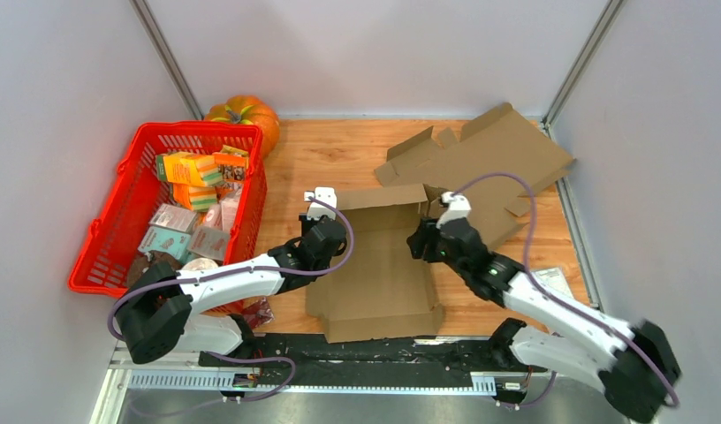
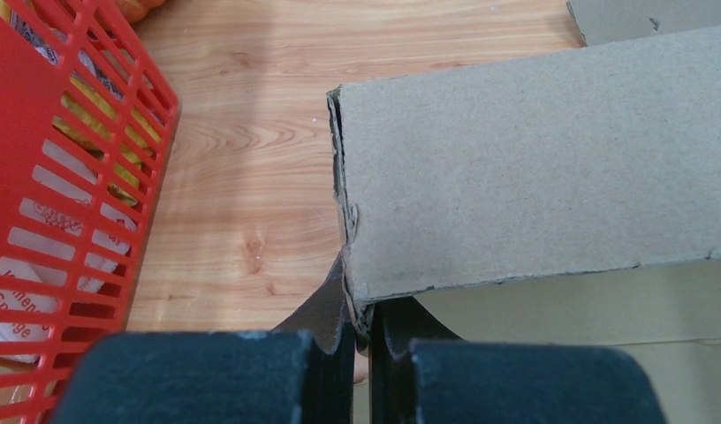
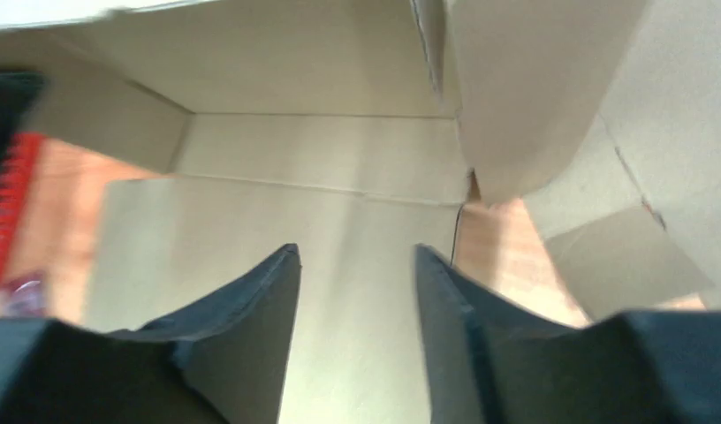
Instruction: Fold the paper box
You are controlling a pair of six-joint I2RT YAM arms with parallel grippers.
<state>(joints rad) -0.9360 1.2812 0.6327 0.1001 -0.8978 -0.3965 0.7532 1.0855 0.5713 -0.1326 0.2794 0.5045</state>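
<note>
A brown cardboard box [image 1: 379, 265] lies partly folded at the table's middle, its far wall raised. My left gripper [image 1: 326, 231] is at the box's far left corner, shut on the edge of the raised flap [image 2: 534, 168]; its fingertips [image 2: 339, 331] pinch the flap's lower corner. My right gripper [image 1: 421, 240] is open over the box's right side, near the far right corner. In the right wrist view its fingers [image 3: 260, 300] hover above the box floor [image 3: 277, 221] with nothing between them. A raised flap [image 3: 525, 88] stands just ahead to the right.
A second flat cardboard blank [image 1: 494, 159] lies at the back right. A red basket [image 1: 118, 238] full of packets stands on the left, an orange pumpkin [image 1: 246, 113] behind it. The basket's wall [image 2: 65, 212] is close to my left gripper.
</note>
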